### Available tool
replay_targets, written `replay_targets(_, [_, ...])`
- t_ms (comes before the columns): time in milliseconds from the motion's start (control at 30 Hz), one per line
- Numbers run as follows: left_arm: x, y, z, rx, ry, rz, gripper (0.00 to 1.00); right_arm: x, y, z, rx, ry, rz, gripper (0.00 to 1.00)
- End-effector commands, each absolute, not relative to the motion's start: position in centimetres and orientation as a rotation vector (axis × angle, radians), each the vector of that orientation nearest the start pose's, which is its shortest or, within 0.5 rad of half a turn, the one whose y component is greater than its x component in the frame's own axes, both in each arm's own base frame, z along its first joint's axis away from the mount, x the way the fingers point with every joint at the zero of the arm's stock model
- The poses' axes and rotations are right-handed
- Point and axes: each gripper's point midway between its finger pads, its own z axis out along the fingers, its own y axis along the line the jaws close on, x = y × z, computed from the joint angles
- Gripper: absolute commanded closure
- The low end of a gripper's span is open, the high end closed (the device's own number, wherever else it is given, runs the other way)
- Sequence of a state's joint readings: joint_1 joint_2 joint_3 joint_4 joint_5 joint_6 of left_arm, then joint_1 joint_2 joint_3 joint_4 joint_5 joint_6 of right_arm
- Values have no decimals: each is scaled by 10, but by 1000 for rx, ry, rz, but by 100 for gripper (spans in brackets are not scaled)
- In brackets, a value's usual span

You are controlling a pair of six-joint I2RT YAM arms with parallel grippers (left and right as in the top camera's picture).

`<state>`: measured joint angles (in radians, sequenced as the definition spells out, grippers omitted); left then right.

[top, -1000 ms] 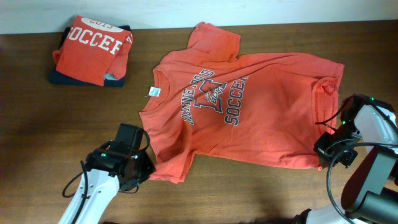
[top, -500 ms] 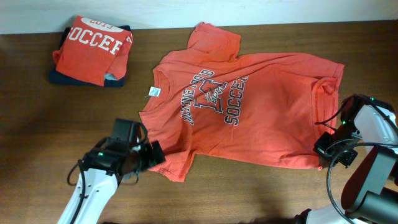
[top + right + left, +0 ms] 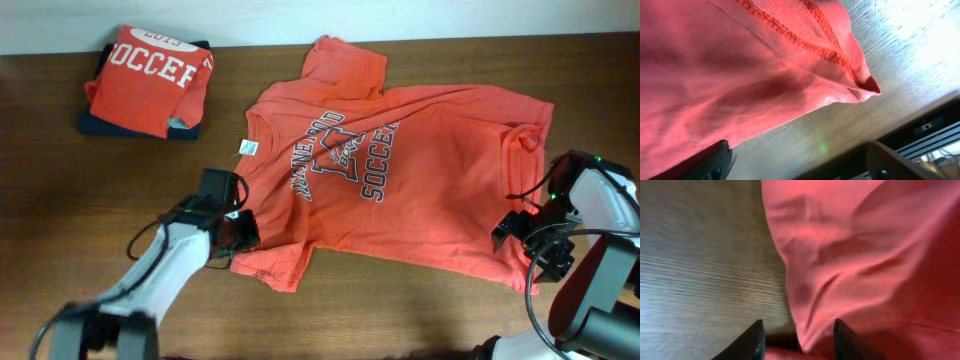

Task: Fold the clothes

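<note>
Folding the orange T-shirt [image 3: 420, 190] goes best, we think, if both near spots get grabbed and lifted together. The left gripper [image 3: 799, 341] has its jaws apart, with the edge of the near sleeve [image 3: 278, 262] between them (not pinched, there is a gap on one side). The right gripper [image 3: 528, 247] is wide apart too, and the near hem corner [image 3: 867, 85] lies loose on the table [image 3: 80, 230]. Each should slide well onto the cloth before squeezing. The shirt lies flat mid-table, print up. Its neck tag [image 3: 247, 147] points left and its hem right, so its long way runs left to right. A folded T-shirt [image 3: 150, 75] sits far left.
</note>
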<state>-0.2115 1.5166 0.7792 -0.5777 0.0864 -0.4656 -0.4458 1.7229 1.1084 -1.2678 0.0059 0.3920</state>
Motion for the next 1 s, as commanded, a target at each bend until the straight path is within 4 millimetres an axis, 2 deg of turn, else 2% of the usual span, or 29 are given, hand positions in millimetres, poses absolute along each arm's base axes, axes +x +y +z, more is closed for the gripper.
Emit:
replay_targets(0, [287,-80,18,-314,2919,-274,56,196,-97,49,1425,3140,-3,0])
replay_targets(200, [286,-80,18,-304,2924,-271,59,196,-97,49,1424,3139,-6,1])
replay_targets(233, [286,-80,18,-297,2924,-270,63,196,-97,49,1423,3139,-6,1])
replay_targets(300, [286,-80,18,-293,2925,-269,82,196,-97,49,1424,3139,-6,1])
replay_targets(400, [288,-79,19,-293,2918,-261,97,196,-97,49,1424,3139,-6,1])
replay_targets(433, [289,-79,19,-281,2913,-258,99,196,-97,49,1424,3139,-6,1])
replay_targets(700, [301,-72,27,-191,2879,-183,98,198,-98,48,1419,3129,-7,1])
replay_targets(733, [300,-73,27,-190,2883,-186,87,200,-99,48,1417,3123,-7,1])
replay_targets(800, [297,-73,26,-191,2895,-193,86,203,-101,47,1410,3108,-7,1])
replay_targets(833, [297,-73,26,-191,2896,-192,82,205,-102,46,1407,3100,-8,2])
replay_targets(867, [297,-73,26,-191,2896,-193,74,208,-103,45,1402,3090,-8,1])
replay_targets(900, [297,-73,26,-192,2897,-193,72,210,-104,45,1397,3079,-9,1])
replay_targets(967, [295,-73,25,-198,2903,-192,71,216,-107,43,1387,3056,-9,1])
